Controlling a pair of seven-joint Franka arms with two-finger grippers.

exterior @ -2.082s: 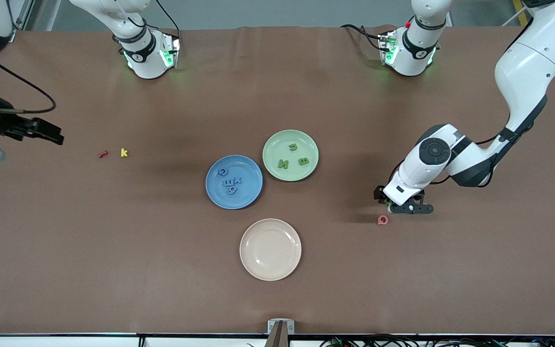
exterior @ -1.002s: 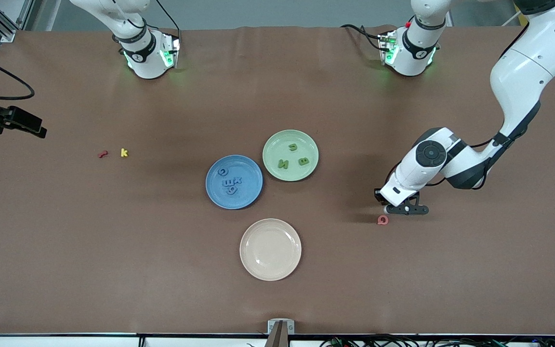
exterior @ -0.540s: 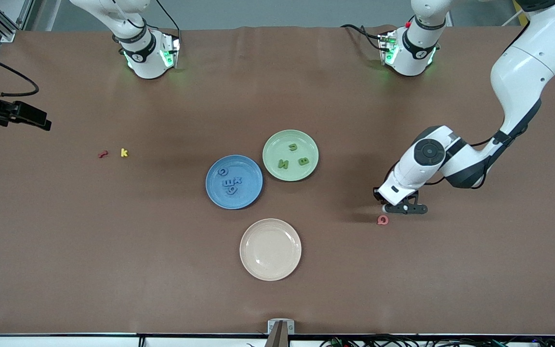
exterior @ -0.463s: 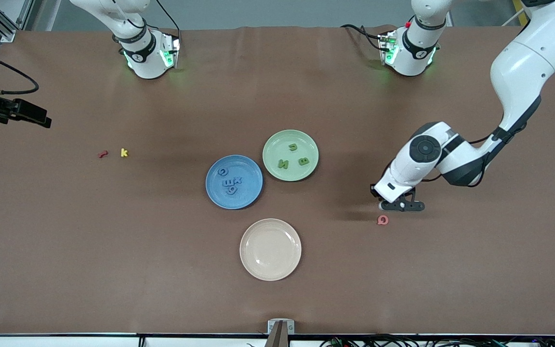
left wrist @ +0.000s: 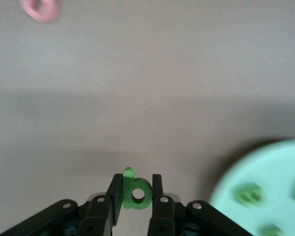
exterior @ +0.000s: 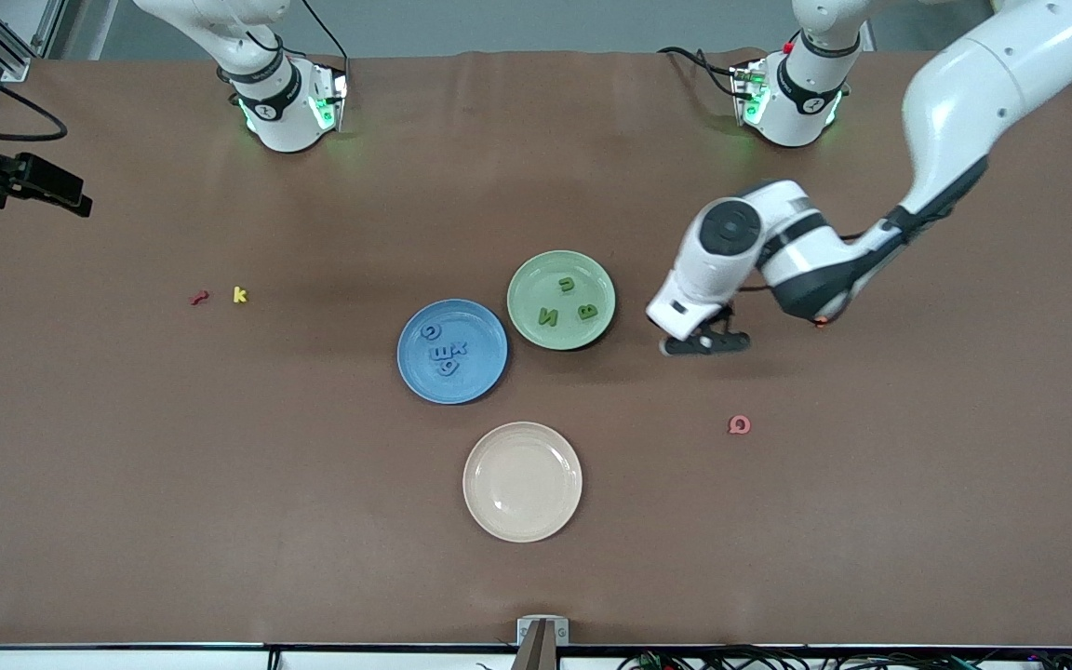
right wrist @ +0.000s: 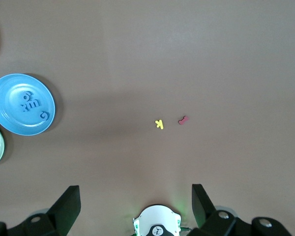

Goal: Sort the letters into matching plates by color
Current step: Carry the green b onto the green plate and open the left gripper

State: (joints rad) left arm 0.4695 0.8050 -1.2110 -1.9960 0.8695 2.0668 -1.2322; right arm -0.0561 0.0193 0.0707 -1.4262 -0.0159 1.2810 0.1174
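Hovering my left gripper [exterior: 705,344] over bare table just beside the green plate [exterior: 561,300], plenty of room around. Only my left wrist view shows it's clamped on a green letter [left wrist: 135,191], stem pointing away from the palm. Blue plate [exterior: 452,351] has four blue letters [exterior: 445,351]. My right gripper [right wrist: 135,199] waits, fingers spread wide, at its table end.

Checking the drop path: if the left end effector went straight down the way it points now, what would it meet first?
Probably bare table, not the green plate. The left end effector, shut on a green letter, hangs beside the plate's rim toward the left arm's end; it's clear of the table top.
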